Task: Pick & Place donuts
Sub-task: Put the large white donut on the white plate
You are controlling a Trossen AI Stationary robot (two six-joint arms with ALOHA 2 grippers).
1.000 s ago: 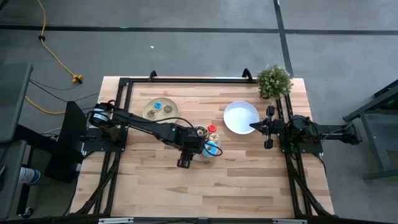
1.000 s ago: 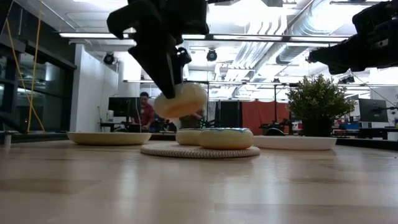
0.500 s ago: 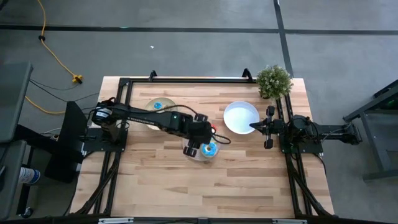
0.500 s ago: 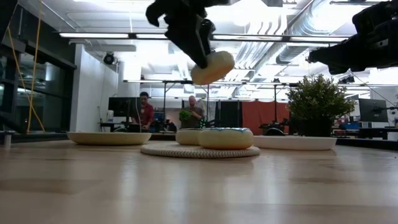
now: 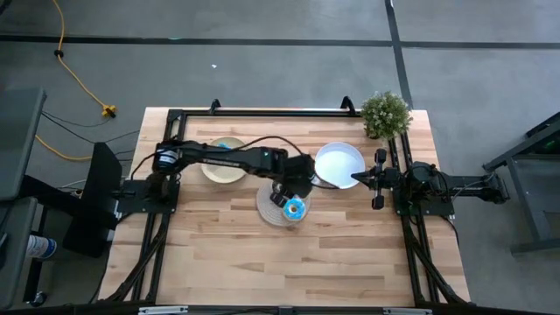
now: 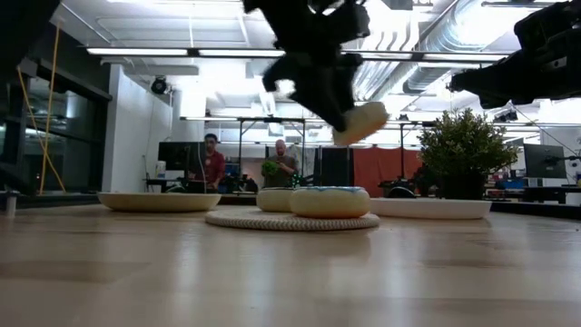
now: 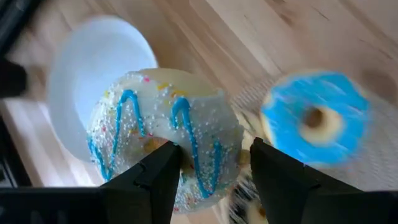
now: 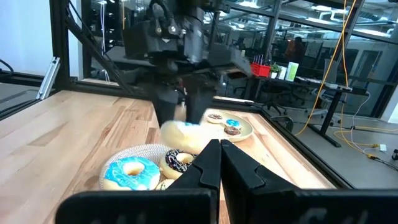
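Jaws of the left gripper (image 7: 208, 171) clamp a white donut with blue drizzle (image 7: 165, 134), lifted clear of the counter (image 5: 350, 254). Just below and beside them a blue-iced donut (image 7: 314, 118) lies on a woven mat (image 5: 267, 210), with a white plate (image 7: 93, 74) beyond. Right gripper (image 8: 219, 163) waits by that plate, jaws closed on nothing

The desk (image 5: 350, 254) is of light wooden planks with a black frame along its edges. Near its middle lies a round woven mat (image 5: 267, 210). A tan plate (image 5: 220, 167) lies on the desk beside the mat, toward the left arm's base. A white plate (image 5: 337, 162) lies beside the mat toward the right arm. A small green plant (image 5: 385, 114) stands at the corner beyond the white plate.
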